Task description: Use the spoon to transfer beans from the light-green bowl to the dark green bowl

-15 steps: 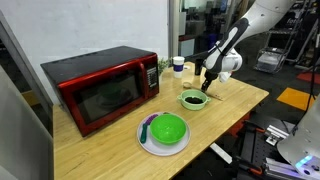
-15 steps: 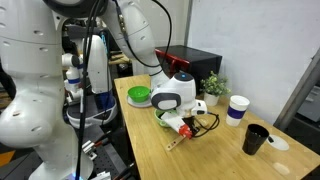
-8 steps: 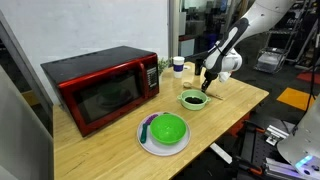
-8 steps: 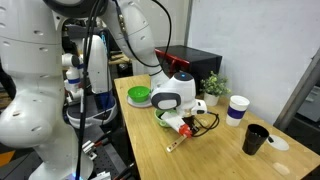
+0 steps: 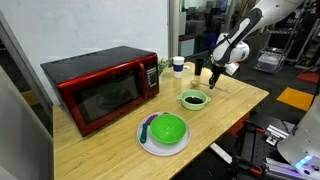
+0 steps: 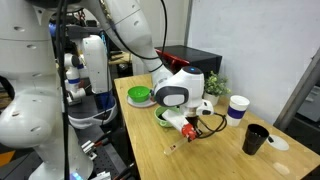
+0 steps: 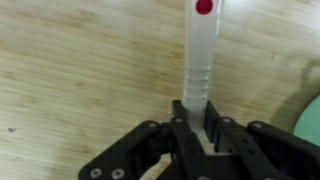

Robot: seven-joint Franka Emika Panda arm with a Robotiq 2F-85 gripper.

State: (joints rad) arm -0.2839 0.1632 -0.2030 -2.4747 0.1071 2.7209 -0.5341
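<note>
In the wrist view my gripper (image 7: 198, 128) is shut on the white handle of the spoon (image 7: 198, 55), which runs away from the jaws over the wooden table and carries a red dot near its far end. In an exterior view the gripper (image 5: 213, 80) hangs just behind and beside the light-green bowl (image 5: 192, 105), which holds dark beans (image 5: 192, 98). The dark green bowl (image 5: 169, 128) sits on a white plate (image 5: 147, 140) nearer the table's front. From the opposite side the gripper (image 6: 190, 132) hides part of the light-green bowl (image 6: 160, 116); the dark green bowl (image 6: 138, 95) lies behind.
A red microwave (image 5: 100, 88) fills the table's far side. Cups (image 5: 178, 65) and a small plant stand at the back. A white cup (image 6: 237, 110) and a black cup (image 6: 255, 139) stand beyond the gripper. The table edge (image 5: 240, 112) is close by.
The jaws have closed on the spoon handle. The gripper has risen off the table with the spoon and shifted slightly away from the light-green bowl.
</note>
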